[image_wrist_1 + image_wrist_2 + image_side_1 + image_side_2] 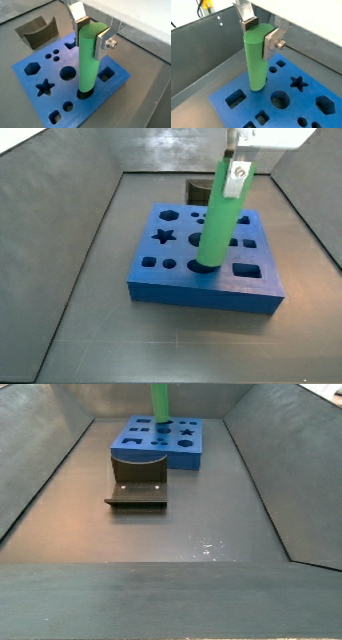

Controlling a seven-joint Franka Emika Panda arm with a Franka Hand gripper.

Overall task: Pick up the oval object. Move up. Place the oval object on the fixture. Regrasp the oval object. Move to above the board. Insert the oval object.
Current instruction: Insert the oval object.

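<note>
Clamping the oval object (89, 57) near its top, the gripper (93, 35) hangs above the board (40, 72) with its silver fingers (102, 42) pressed on both sides. Directly below the gripper, the peg stands upright, its lower end just above a hole in the board. The fixture (138, 490) sits apart on the floor.

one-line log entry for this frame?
phase: insert | gripper: shut on oval object | peg upright, tip just above board hole | fixture: empty
</note>
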